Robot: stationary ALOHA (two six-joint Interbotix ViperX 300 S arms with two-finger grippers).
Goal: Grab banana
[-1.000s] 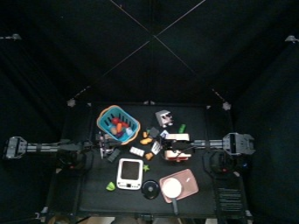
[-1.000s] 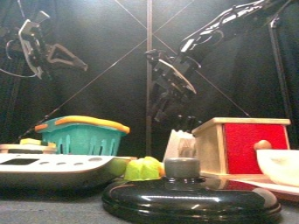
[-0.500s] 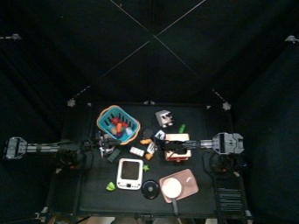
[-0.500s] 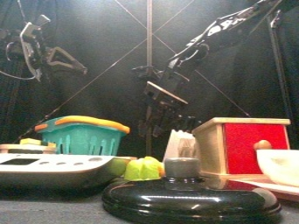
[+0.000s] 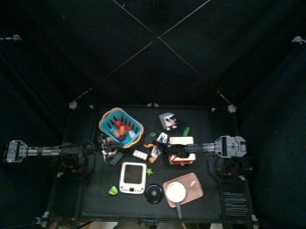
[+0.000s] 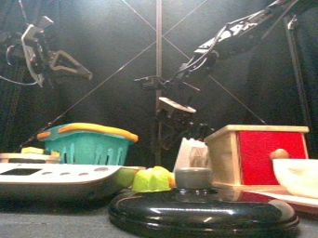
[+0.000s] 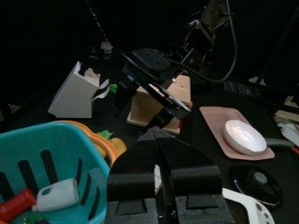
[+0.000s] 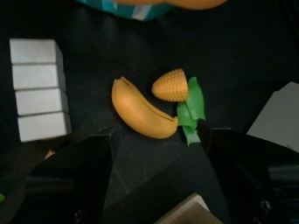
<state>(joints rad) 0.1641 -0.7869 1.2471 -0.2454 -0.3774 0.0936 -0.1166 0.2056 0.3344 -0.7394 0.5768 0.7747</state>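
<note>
The banana (image 8: 142,112) is small, curved and yellow-orange, and lies flat on the black table. In the right wrist view it sits straight ahead of my right gripper (image 8: 160,162), whose jaws are open wide and empty above it. An orange corn-like piece (image 8: 170,85) with a green leaf (image 8: 191,112) touches the banana's far side. In the top view my right gripper (image 5: 163,142) reaches in over the table's middle with the banana in sight just left of it. In the front view it (image 6: 174,106) hangs above the table. My left gripper (image 7: 163,175) is shut and rests high at the left.
White blocks (image 8: 35,87) lie beside the banana. A teal basket (image 5: 120,123) stands behind and to the left, a white device (image 5: 132,177) in front. A wooden box with a red face (image 6: 255,153), a black lid (image 6: 199,206) and a pink tray with a white bowl (image 7: 239,133) stand front right.
My right arm has reached further left over the table's middle and lowered, turning its gripper downward over the banana. The left arm has not moved.
</note>
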